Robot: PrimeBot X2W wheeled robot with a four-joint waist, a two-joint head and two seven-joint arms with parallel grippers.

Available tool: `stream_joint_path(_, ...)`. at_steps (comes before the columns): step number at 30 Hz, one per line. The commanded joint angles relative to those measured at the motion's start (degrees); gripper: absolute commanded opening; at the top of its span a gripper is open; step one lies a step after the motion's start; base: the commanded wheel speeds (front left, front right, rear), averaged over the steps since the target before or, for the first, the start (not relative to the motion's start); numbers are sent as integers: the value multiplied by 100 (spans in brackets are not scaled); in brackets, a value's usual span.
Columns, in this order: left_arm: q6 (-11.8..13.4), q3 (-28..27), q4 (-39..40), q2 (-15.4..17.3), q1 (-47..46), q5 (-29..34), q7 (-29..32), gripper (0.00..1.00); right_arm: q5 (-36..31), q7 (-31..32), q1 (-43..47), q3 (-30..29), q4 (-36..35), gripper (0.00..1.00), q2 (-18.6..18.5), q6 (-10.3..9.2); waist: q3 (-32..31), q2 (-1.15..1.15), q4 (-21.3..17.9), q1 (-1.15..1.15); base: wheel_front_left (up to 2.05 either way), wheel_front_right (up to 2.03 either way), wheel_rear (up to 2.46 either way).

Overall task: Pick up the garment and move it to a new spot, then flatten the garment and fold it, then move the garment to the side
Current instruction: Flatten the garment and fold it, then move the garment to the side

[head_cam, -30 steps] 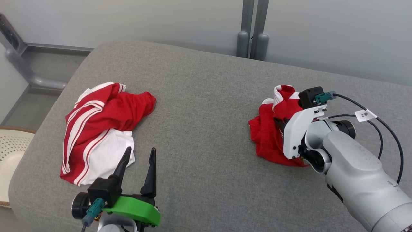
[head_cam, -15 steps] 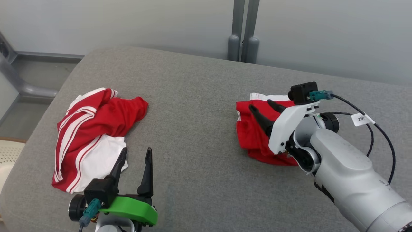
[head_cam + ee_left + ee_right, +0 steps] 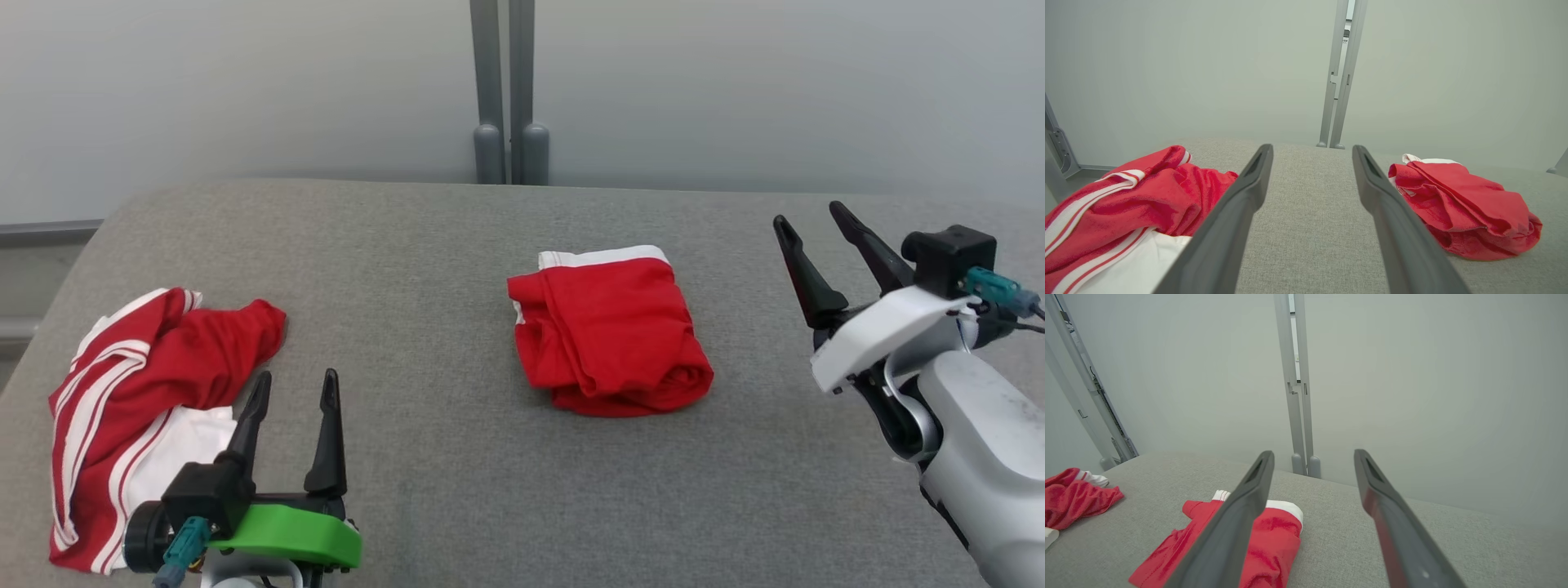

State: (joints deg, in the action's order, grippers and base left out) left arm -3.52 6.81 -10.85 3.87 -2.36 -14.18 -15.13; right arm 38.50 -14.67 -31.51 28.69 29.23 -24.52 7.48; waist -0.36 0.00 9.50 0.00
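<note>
Status: both grippers are empty. The left gripper (image 3: 296,376) sits near-left with its fingers spread, pointing away from me over the bare grey pad (image 3: 457,245). Its wrist view has nothing between them. The right gripper (image 3: 808,214) is at the right, raised off the fabric, fingers also wide apart and holding nothing.

The red garment (image 3: 608,331) lies mid-pad between the two arms, well apart from both. It's a compact bundle with a white band on the far edge and a rolled lip along the near-right edge. It reads to me as folded, roughly rather than crisply. So I judge the fold done, and the move to the side either done or the only step left. I can't tell which spot counts as "the side".

A crumpled red-and-white shirt (image 3: 155,367) is at the near left, just beside the left gripper's left finger. I can't tell if they touch. My guess is it's there so the middle is free for working.

The arms are open and set wide, I'd guess to give the head camera a clean look at the bundle. If I regrip, I'd take the rolled near edge, since pinching the top layer alone would peel the fold open.
</note>
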Motion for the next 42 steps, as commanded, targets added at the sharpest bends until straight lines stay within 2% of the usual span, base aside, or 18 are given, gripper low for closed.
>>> stream_joint_path(1, 59, -74, 76, 43, 88, 46, -3, 100, -207, -46, 211, -187, -139, 100, -16, 2, -79, 0, -293, 0, 0, 0, 0)
stream_joint_path(4, 61, -162, 185, 38, 122, 113, -3, 100, -640, -49, 673, -867, -629, 100, 114, 2, -75, 0, -418, 0, 0, 0, 0)
stream_joint_path(10, 43, -246, 286, 27, 263, 323, -3, 100, -1398, -50, 1728, -1849, -1405, 100, 567, 2, -125, 0, -545, 0, 0, 0, 0)
stream_joint_path(16, 10, -336, 307, 3, 354, 560, -3, 100, -1811, -51, 2447, -2397, -1724, 100, 1014, 2, -168, 0, -539, 0, 0, 0, 0)
stream_joint_path(21, -32, -379, 243, -14, 380, 613, -3, 100, -1953, -52, 2622, -2517, -1751, 100, 1147, 2, -156, 0, -544, 0, 0, 0, 0)
stream_joint_path(32, -94, -399, 161, -53, 333, 675, -3, 100, -1968, -52, 2638, -2576, -1645, 100, 1184, 2, -132, 0, -496, 0, 0, 0, 0)
stream_joint_path(37, -137, -353, 173, -69, 264, 675, -3, 100, -1456, 129, 2192, -2169, -1109, 100, 1154, 2, -94, 0, -380, 0, 0, 0, 0)
stream_joint_path(42, -220, -150, 96, -69, 162, 728, -3, 100, -1061, 654, 1532, -1654, -623, 100, 1065, 2, -54, 0, -90, 0, 0, 0, 0)
